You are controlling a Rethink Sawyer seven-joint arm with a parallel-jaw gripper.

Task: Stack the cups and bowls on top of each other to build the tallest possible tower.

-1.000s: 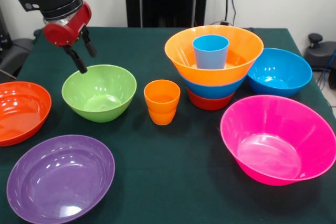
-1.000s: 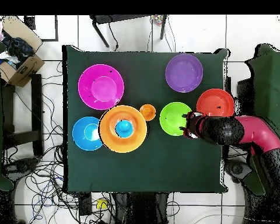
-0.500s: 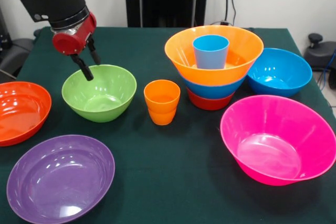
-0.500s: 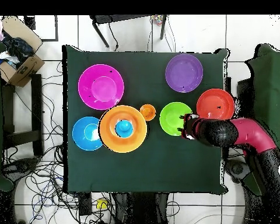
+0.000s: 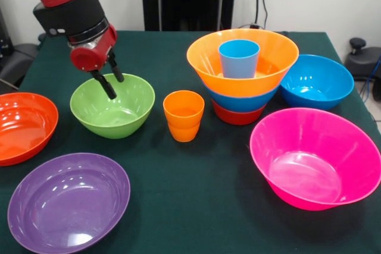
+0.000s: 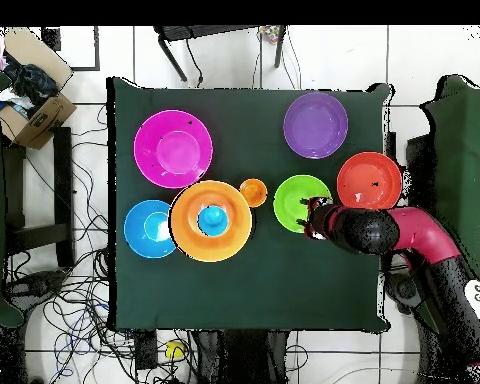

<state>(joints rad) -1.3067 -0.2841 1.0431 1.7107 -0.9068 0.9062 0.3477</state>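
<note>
Lime green bowl (image 5: 112, 105) sits alone between the red-orange bowl (image 5: 24, 126) and the orange cups (image 5: 183, 115), with the gripper (image 5: 113, 81) hanging over its far rim, fingers parted and holding nothing. I'd straddle that rim wall, one finger inside and one outside, then pinch. The tower (image 5: 242, 72), light blue cup (image 5: 239, 57) on top, is well apart, so lift clear of the orange cups before carrying across.

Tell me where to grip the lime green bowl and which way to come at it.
Grip the rim of the glossy lime green plastic bowl on its far edge, coming down from above. It sits upright and open, its thin wall flaring outward, so one finger inside and one outside should pinch it. The open gripper hangs right over that edge, probably the shortest approach.
</note>
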